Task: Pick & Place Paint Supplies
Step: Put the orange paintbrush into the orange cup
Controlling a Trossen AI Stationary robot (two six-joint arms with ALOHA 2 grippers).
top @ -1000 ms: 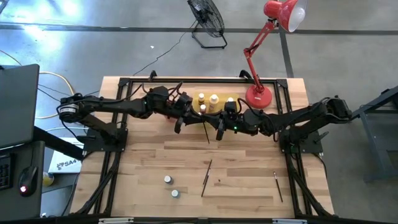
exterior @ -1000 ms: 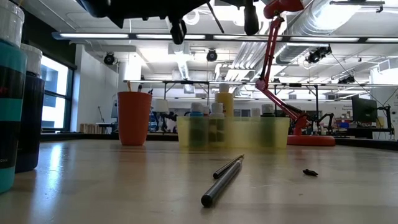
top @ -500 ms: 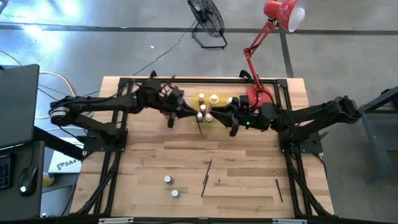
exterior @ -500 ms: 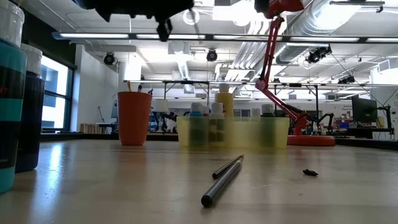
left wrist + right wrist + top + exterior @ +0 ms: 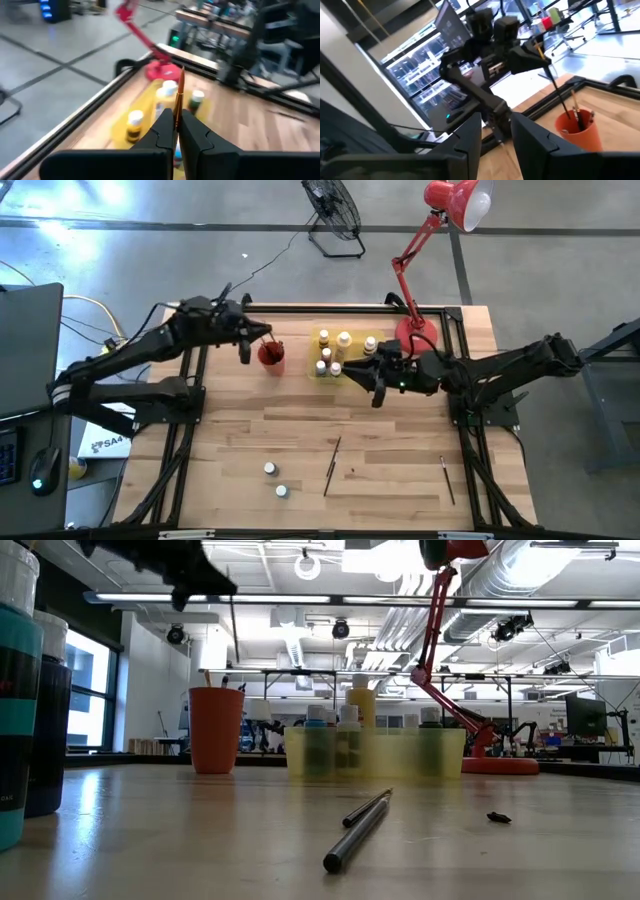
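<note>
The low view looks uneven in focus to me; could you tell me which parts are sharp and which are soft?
Low view: the near paintbrush tip blurs, the yellow tray with its bottles is soft, but the teal bottle at the edge is clearly outlined; the ceiling lights glare. Left wrist view: the background is motion-blurred, but the gripper fingers and held brush are sharp.

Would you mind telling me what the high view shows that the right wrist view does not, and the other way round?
Only the high view shows the yellow tray of bottles, the two loose bottles, the loose brushes on the table and the red lamp. Only the right wrist view shows the monitors behind. Both show the left gripper shut on a paintbrush above the red cup.
</note>
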